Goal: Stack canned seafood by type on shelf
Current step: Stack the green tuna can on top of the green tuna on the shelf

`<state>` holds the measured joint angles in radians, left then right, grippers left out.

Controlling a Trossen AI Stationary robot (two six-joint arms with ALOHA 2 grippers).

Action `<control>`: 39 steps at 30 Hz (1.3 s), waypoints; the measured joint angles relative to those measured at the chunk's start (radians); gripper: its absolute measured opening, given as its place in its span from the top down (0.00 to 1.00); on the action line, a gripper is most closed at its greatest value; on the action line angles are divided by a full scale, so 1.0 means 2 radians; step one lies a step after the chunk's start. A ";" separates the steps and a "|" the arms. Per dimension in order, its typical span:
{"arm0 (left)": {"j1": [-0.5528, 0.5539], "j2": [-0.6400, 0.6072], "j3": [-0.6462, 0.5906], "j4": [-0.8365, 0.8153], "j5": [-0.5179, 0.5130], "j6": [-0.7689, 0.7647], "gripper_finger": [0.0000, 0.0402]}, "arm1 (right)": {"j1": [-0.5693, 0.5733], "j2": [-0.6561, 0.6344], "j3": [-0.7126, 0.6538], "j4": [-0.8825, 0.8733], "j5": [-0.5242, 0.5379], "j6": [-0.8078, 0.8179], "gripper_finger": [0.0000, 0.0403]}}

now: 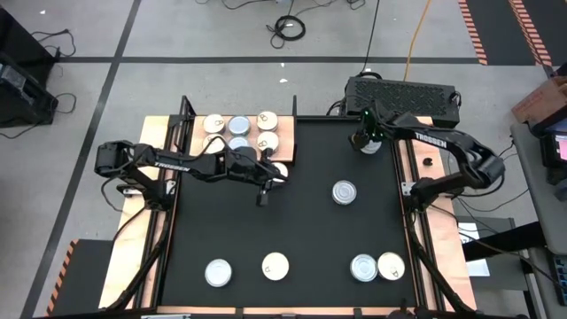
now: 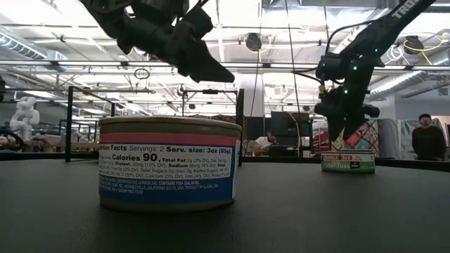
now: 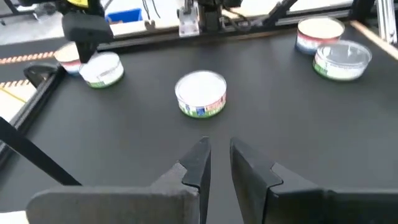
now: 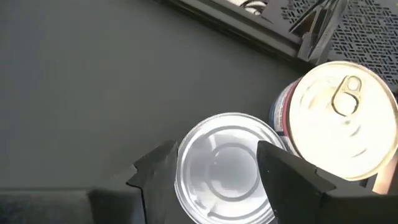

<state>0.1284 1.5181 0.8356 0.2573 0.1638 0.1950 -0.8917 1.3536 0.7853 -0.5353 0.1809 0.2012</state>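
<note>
Cans point(image 1: 239, 131) crowd shelf point(image 1: 197, 121) edge, mat point(image 1: 301, 221) open

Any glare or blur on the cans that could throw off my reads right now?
Right wrist view: the pull-tab can is washed out by glare, while the silver can between the right gripper fingers reads clearly. Low view: the near can has legible label text; the far can is soft.

I'm looking at shiny metal cans point(image 4: 227, 165) with glossy paper labels, sitting on my matte black mat point(image 1: 301, 221).
</note>
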 joint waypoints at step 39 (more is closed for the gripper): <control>0.047 -0.107 -0.140 0.152 0.045 0.015 0.84 | -0.023 0.079 0.003 0.006 -0.019 0.035 0.47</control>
<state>0.2222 1.3048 0.5552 0.5621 0.2535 0.2241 -0.9385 1.5115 0.7914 -0.5227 0.1429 0.2708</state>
